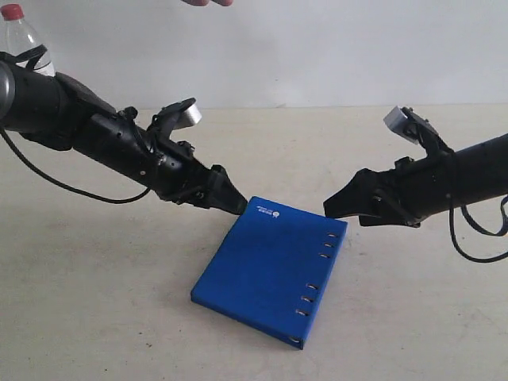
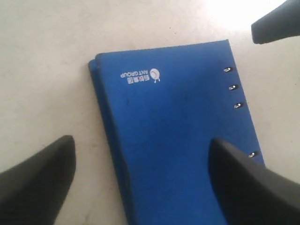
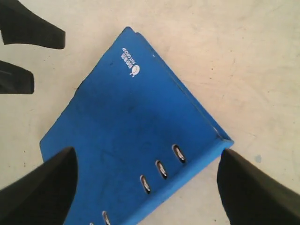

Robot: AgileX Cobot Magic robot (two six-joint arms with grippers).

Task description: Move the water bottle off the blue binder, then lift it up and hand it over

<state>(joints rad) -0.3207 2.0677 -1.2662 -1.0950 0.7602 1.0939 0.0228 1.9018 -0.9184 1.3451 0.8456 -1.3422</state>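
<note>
The blue binder (image 1: 266, 270) lies flat and shut on the table, its white logo at the far corner and its rivets along the right edge. Nothing rests on it. The water bottle (image 1: 28, 40) stands at the far left behind my left arm, red cap up, its lower part hidden. My left gripper (image 1: 235, 203) hovers at the binder's far left corner, open and empty, its fingers straddling the binder's edge (image 2: 178, 117) in the left wrist view. My right gripper (image 1: 332, 209) is open at the far right corner, over the spine (image 3: 122, 122).
Fingers of a person's hand (image 1: 208, 2) show at the top edge of the exterior view. The table (image 1: 95, 302) is a pale beige surface with a white wall behind. Cables hang from both arms.
</note>
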